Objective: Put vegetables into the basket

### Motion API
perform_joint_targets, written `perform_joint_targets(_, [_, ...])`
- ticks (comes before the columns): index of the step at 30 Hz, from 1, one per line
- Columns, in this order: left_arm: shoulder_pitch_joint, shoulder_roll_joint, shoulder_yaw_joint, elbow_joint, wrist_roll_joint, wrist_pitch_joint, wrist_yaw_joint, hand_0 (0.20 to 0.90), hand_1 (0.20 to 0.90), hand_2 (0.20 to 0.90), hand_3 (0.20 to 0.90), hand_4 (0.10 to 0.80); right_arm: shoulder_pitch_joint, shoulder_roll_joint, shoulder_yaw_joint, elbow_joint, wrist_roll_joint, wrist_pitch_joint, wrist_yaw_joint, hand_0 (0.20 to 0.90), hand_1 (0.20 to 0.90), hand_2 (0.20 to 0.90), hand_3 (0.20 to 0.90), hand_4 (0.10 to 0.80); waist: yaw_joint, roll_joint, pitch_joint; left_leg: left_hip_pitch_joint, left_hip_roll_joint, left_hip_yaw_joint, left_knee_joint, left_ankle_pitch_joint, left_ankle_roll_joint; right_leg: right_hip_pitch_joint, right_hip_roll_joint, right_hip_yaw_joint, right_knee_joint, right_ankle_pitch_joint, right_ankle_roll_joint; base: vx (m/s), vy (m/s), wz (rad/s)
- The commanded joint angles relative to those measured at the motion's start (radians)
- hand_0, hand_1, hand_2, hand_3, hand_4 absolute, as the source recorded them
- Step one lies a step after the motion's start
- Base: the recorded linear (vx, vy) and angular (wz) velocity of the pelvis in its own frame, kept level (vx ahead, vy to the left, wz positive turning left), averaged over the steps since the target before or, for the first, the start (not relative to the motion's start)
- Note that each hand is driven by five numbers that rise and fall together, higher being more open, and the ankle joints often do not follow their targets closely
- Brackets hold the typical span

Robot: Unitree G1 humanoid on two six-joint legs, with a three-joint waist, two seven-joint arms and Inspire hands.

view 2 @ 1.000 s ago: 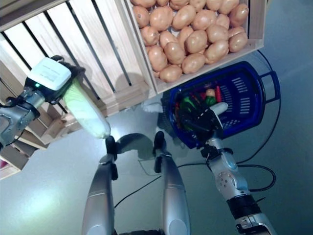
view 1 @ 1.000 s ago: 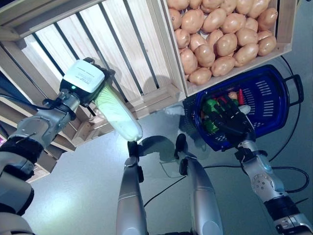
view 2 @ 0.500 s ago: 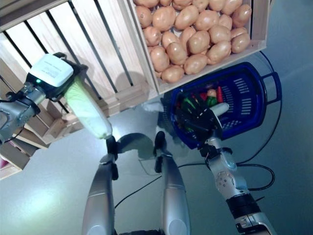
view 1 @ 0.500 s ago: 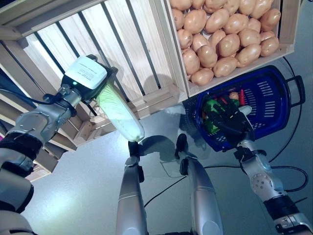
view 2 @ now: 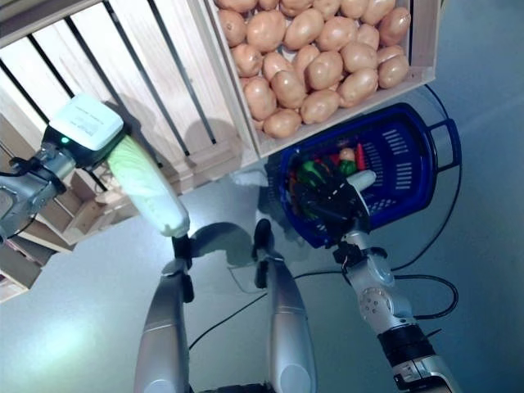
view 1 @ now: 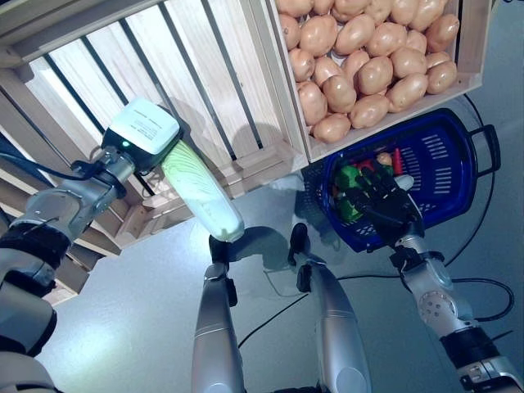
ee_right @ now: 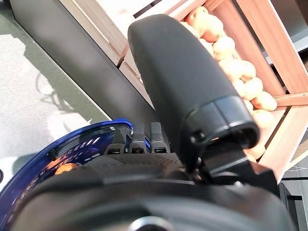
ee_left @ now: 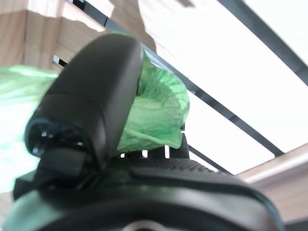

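My left hand (view 1: 166,137) is closing on a long pale green cabbage (view 1: 202,194), resting over the near edge of an empty wooden crate, its tip pointing down toward the floor. In the left wrist view the thumb (ee_left: 91,91) lies over the cabbage's leafy end (ee_left: 156,113). My right hand (view 1: 378,206) is open over the blue plastic basket (view 1: 449,160), which hangs below the potato crate. In the right wrist view the fingers (ee_right: 139,139) stretch out above the basket. Green peppers (view 1: 350,182) and a red chili (view 1: 397,160) lie in the basket.
A wooden crate full of potatoes (view 1: 368,57) stands at the upper right, just above the basket. A slatted empty crate (view 1: 188,74) is behind the cabbage, with more wooden crates (view 1: 49,205) to the left. Grey floor (view 1: 123,327) lies below.
The left hand with the cabbage has edged slightly toward the right. The whole picture has shifted a little; the right hand stays open over the basket.
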Motion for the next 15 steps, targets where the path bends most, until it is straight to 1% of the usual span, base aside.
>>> perform_joint_targets(1, [-0.011, 0.013, 0.093, -0.064, 0.013, 0.039, 0.127, 0.300, 0.300, 0.300, 0.300, 0.400, 0.008, -0.034, -0.070, -0.114, -0.044, -0.117, -0.017, 0.900, 0.900, 0.900, 0.900, 0.800, 0.001, 0.017, 0.001, -0.023, 0.022, 0.056, -0.006, 0.047, -0.004, 0.098, -0.027, 0.018, -0.035, -0.017, 0.053, 0.000, 0.000, 0.00])
perform_joint_targets(6, [0.006, 0.003, 0.114, -0.052, 0.005, 0.047, 0.180, 0.300, 0.300, 0.300, 0.300, 0.400, 0.012, -0.030, -0.071, -0.115, -0.044, -0.117, -0.020, 0.900, 0.900, 0.900, 0.900, 0.800, 0.003, 0.016, 0.001, -0.019, 0.023, 0.054, -0.003, 0.046, -0.006, 0.100, -0.027, 0.018, -0.026, -0.021, 0.053, 0.000, 0.000, 0.00])
perform_joint_targets(8, [0.017, -0.001, 0.125, -0.059, -0.004, 0.062, 0.194, 0.300, 0.300, 0.300, 0.300, 0.400, 0.012, -0.027, -0.072, -0.118, -0.047, -0.114, -0.023, 0.900, 0.900, 0.900, 0.900, 0.800, 0.004, 0.016, 0.001, -0.013, 0.023, 0.054, -0.008, 0.048, -0.006, 0.105, -0.026, 0.018, -0.029, -0.021, 0.053, 0.000, 0.000, 0.00])
perform_joint_targets(12, [0.021, -0.006, 0.145, -0.046, -0.062, 0.059, 0.252, 0.300, 0.300, 0.300, 0.300, 0.400, 0.011, -0.022, -0.073, -0.120, -0.049, -0.114, -0.026, 0.900, 0.900, 0.900, 0.900, 0.800, 0.004, 0.017, 0.001, -0.005, 0.022, 0.053, -0.009, 0.048, -0.008, 0.113, -0.025, 0.020, -0.029, -0.024, 0.052, 0.000, 0.000, 0.00])
perform_joint_targets(14, [0.046, -0.008, 0.173, -0.067, -0.130, 0.056, 0.282, 0.300, 0.300, 0.300, 0.300, 0.400, 0.020, -0.017, -0.075, -0.127, -0.045, -0.114, -0.025, 0.900, 0.900, 0.900, 0.900, 0.800, 0.008, 0.016, 0.001, 0.007, 0.023, 0.053, -0.015, 0.049, -0.008, 0.124, -0.023, 0.019, -0.034, -0.024, 0.052, 0.000, 0.000, 0.00])
perform_joint_targets(15, [0.068, -0.013, 0.200, -0.076, -0.177, 0.053, 0.302, 0.300, 0.300, 0.300, 0.300, 0.400, 0.028, -0.013, -0.075, -0.132, -0.045, -0.114, -0.023, 0.900, 0.900, 0.900, 0.900, 0.800, 0.010, 0.015, 0.001, 0.017, 0.021, 0.052, -0.022, 0.051, -0.008, 0.133, -0.020, 0.020, -0.039, -0.023, 0.053, 0.000, 0.000, 0.00])
